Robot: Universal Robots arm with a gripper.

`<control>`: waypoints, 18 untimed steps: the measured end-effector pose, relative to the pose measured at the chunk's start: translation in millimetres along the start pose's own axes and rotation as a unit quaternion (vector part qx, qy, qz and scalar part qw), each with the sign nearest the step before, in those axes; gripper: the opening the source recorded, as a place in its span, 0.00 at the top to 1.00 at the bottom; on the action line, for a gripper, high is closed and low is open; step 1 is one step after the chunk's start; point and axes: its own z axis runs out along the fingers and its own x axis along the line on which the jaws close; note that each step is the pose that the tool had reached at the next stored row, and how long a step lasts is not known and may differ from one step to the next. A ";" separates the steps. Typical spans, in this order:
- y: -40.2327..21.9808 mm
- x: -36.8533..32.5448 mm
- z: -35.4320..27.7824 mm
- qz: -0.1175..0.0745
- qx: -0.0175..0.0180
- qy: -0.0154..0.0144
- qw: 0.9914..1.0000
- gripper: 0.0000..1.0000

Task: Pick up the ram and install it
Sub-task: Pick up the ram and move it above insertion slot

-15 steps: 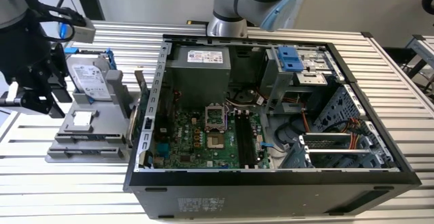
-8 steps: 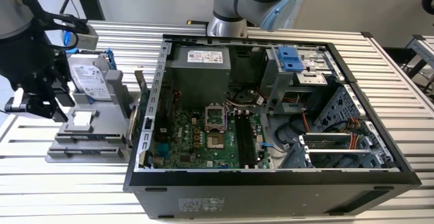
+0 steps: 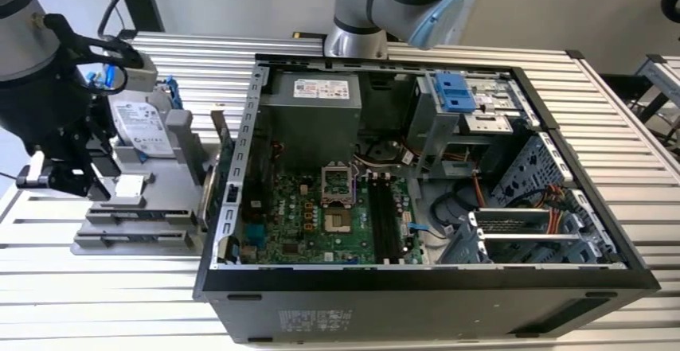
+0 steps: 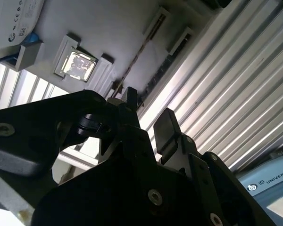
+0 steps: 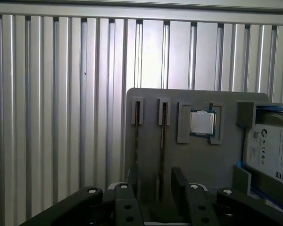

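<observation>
The ram [image 5: 163, 141] shows as a thin stick standing on edge in a slot of the grey fixture [image 5: 198, 160]; a second slot [image 5: 137, 132] beside it holds a similar thin edge. In the second wrist view the ram [image 4: 132, 61] is a fine line running toward the fingers. My gripper [image 5: 155, 186] is open just above the fixture, its fingers on either side of the stick's line. I cannot tell whether they touch it. In the exterior view the gripper [image 3: 91, 184] hangs over the fixture [image 3: 138, 224] at the exterior view's left. The motherboard [image 3: 308, 208] has long black memory slots [image 3: 388, 216].
An open computer case [image 3: 425, 279] lies on the ribbed metal table [image 3: 95, 303] at the middle of the exterior view. The fixture also carries a processor chip [image 5: 201, 123] and a hard drive [image 5: 273, 150]. A second robot base [image 3: 361, 17] stands behind the case.
</observation>
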 end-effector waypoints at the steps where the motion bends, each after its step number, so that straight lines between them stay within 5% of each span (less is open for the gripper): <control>1: 0.0 1.2 1.4 0.000 0.000 0.000 1.000 0.00; 18: -0.1 8.2 28.0 0.006 0.000 0.000 1.000 0.00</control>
